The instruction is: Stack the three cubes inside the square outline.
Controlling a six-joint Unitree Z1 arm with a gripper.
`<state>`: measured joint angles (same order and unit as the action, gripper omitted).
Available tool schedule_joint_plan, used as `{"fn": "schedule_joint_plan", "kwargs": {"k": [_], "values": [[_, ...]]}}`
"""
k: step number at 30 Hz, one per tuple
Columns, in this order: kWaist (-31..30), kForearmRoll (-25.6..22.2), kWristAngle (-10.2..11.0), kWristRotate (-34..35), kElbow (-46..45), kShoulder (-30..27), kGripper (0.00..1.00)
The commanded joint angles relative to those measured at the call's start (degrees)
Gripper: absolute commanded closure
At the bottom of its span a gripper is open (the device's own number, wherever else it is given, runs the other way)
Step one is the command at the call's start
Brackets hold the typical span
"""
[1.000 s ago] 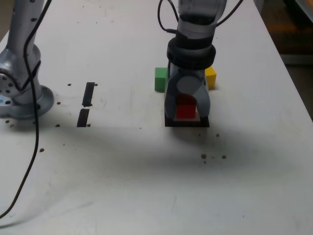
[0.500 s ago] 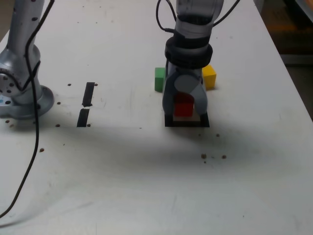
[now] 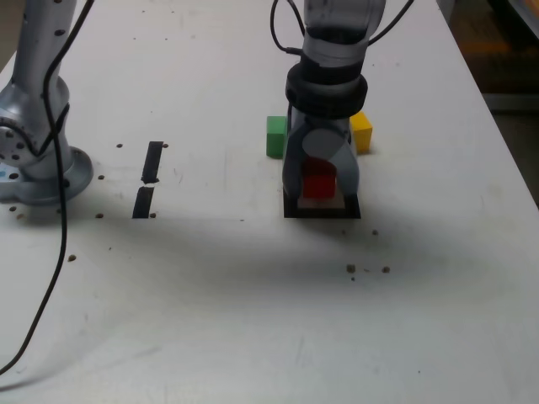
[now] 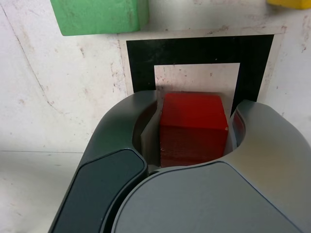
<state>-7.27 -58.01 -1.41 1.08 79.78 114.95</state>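
So I've got the gripper (image 3: 320, 187) around the red cube (image 3: 319, 185), jaws clear of its two sides. In the wrist view the red cube (image 4: 193, 128) sits loose between the two grey jaws, and the square outline (image 4: 199, 51) is right under and just beyond it, black tape frame with the white patch in the middle. From the exterior view the red cube is over the square outline (image 3: 323, 210), inside the frame as far as I can see. Whether it's actually touching the table (image 3: 253, 303) or a hair above it, I can't tell from either camera, the jaws hide the bottom edge.

The green cube (image 3: 276, 136) is on the table just outside the outline, off its far corner on the exterior view's left. In the wrist view the green cube (image 4: 99, 15) sits right by the outline's corner, not overlapping the tape as far as I can make out. The yellow cube (image 3: 361, 132) is on the other side, past the far corner toward the exterior view's right, partly hidden behind the arm. Only a sliver of the yellow cube (image 4: 289, 3) shows in the wrist view.

Over on the exterior view's left there are the two short black tape strips (image 3: 148, 178), well apart from the cubes, and a second arm's base (image 3: 38, 160) beyond them.
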Motion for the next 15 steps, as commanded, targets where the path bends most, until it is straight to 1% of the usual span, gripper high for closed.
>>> {"fn": "schedule_joint_plan", "kwargs": {"k": [1, 7, 11, 15], "values": [[0.07, 0.21, 0.07, -0.04, -0.04, 0.09, 0.47], [0.07, 1.04, 0.38, -0.15, -0.31, 0.18, 0.39], [0.07, 1.35, 0.56, -0.2, -0.64, 0.16, 0.35], [0.07, 1.28, 0.82, -0.21, -0.92, 0.05, 0.35]]}}
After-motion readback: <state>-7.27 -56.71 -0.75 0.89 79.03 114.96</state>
